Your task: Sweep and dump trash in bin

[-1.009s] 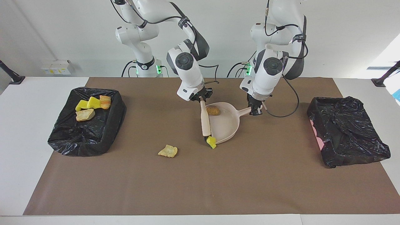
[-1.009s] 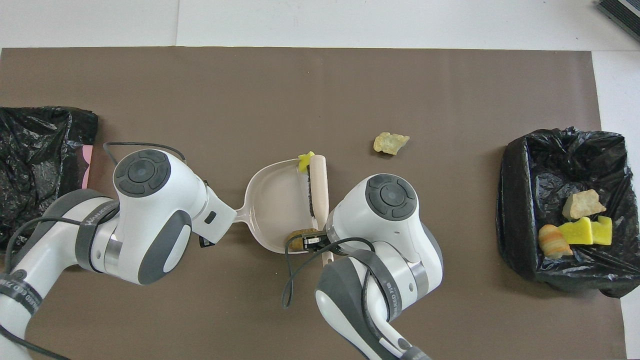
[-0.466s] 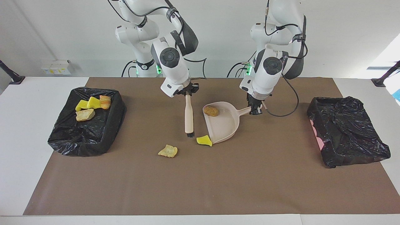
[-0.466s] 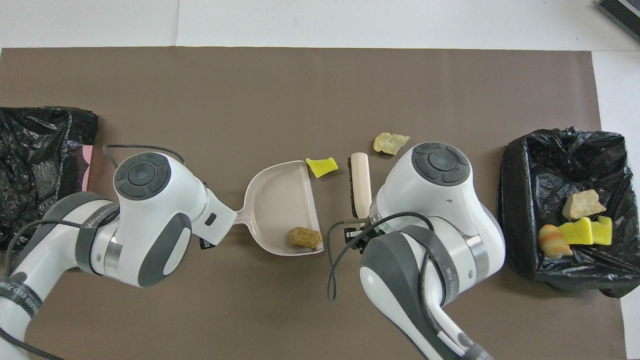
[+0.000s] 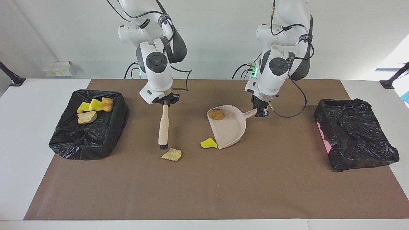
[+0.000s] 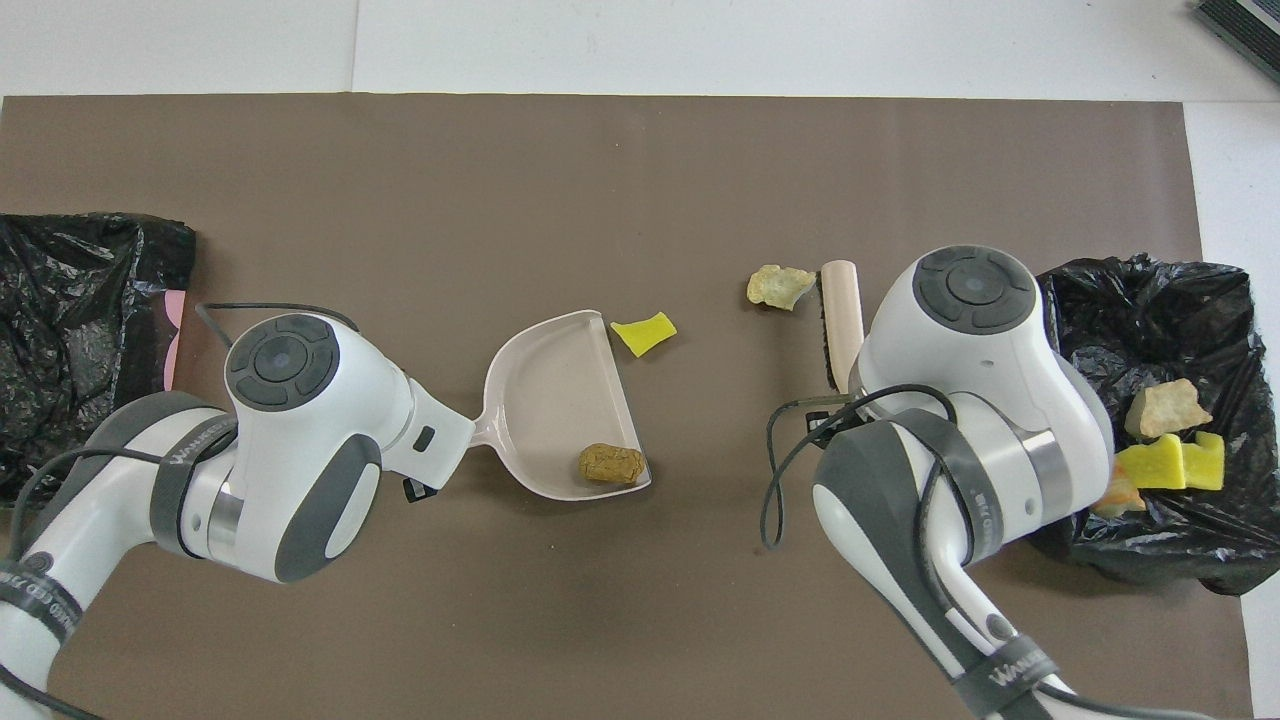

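Your right claw (image 5: pixel 165 103) is clamped shut on the top of the brush (image 5: pixel 163 127), which hangs bristles-down over the brown mat (image 5: pixel 204 185) with its dark tip just beside a tan crusty scrap (image 5: pixel 172 154). In the overhead view that scrap (image 6: pixel 779 285) sits at about nine o'clock from the brush head (image 6: pixel 838 318), close to touching.

Your left claw (image 5: pixel 261 111) is closed tight on the handle of the pale pink dustpan (image 5: pixel 230 131), whose open lip points toward the right arm's end of the desk. One brown lump (image 5: pixel 216 114) lies inside the pan at its robot-side corner. A bright yellow wedge (image 5: pixel 208 143) rests on the mat just outside the pan's lip, at the corner farthest from the robots; seen from above, the wedge (image 6: pixel 643 332) lies at roughly two o'clock from the pan's middle (image 6: pixel 560 400).

Four more scraps, two yellow and two tan-orange, lie together in the black-lined bin (image 5: pixel 88 140) at the right arm's end. A second black-lined bin (image 5: pixel 354 134) sits at the left arm's end; you can see no scraps in it.
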Controlling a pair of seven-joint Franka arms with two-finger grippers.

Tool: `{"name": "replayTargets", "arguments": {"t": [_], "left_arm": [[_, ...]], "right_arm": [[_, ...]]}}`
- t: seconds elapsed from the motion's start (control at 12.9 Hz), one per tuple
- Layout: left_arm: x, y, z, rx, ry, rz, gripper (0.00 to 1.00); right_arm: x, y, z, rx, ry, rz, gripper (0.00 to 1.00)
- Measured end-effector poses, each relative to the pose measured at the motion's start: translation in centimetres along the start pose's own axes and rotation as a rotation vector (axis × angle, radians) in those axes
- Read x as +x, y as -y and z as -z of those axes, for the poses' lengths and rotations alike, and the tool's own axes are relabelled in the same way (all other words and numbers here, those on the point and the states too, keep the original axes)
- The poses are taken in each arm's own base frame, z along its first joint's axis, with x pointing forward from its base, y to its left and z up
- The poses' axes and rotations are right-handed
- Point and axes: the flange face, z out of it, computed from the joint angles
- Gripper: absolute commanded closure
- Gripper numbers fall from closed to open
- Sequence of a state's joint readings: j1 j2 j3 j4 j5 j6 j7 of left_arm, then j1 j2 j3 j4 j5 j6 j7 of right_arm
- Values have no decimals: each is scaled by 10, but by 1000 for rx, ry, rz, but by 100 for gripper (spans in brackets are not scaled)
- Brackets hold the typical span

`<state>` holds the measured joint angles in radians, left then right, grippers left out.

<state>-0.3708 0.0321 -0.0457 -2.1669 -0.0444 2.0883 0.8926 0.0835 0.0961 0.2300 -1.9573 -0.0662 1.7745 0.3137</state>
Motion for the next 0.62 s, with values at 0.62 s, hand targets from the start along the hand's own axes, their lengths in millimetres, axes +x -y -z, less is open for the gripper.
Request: {"name": "replayTargets", "arguments": {"t": [0.62], "left_arm": [[-2,-2,-3,-5,5,121,100]], "right_arm": [[60,-6,-57,-41,-41,150,100]]}}
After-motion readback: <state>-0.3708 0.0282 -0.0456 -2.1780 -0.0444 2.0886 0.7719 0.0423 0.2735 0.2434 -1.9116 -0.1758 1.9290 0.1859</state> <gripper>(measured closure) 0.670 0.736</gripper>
